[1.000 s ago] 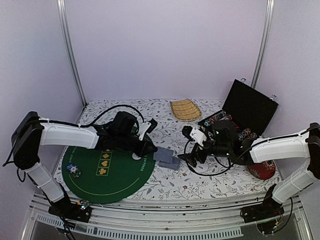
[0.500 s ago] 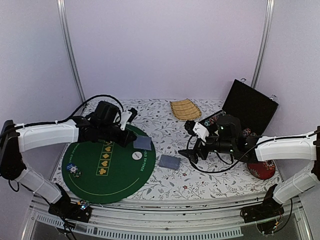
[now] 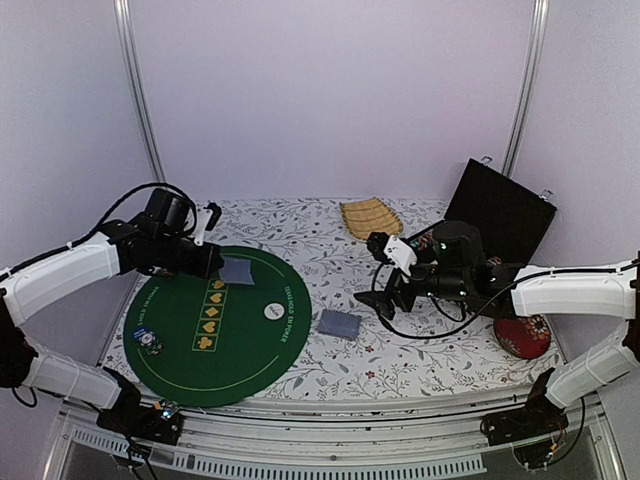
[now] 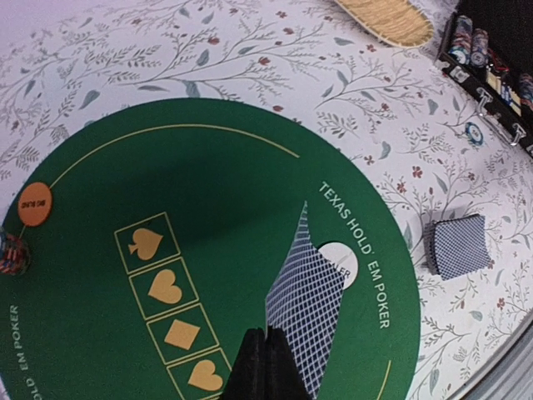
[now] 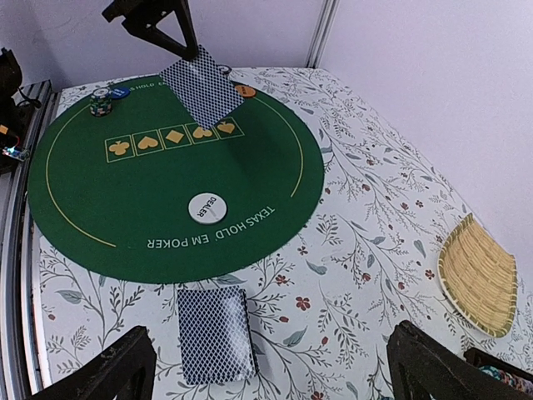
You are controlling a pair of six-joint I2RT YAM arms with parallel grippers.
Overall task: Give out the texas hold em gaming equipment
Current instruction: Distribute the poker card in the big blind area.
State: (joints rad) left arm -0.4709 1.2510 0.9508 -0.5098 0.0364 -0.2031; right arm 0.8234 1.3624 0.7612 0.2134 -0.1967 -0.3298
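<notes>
OK, green mat (image 3: 200, 375) sits near left, with a small chip stack (image 3: 150, 342) at its 8 o'clock edge and a white dealer button (image 3: 272, 311) around 3 o'clock. The card deck (image 3: 340, 323) lies face-down on the floral cloth (image 3: 400, 370), just off the mat's 3 o'clock rim. Left gripper (image 3: 212, 262) is over the mat's 12 o'clock side, jaws pinched tight on the edge of a single card (image 3: 237, 271). The card is back up, tilted, raised off the mat, and sticks out toward 3 o'clock from the fingertips. Orange token (image 4: 34, 203) on the mat near its far-left rim. Right gripper (image 3: 385, 297) is at the deck's 1 o'clock, apart from it, jaws spread wide, holding nothing. Woven tray (image 3: 371, 218) and open black case (image 3: 500, 215) are farthest back
</notes>
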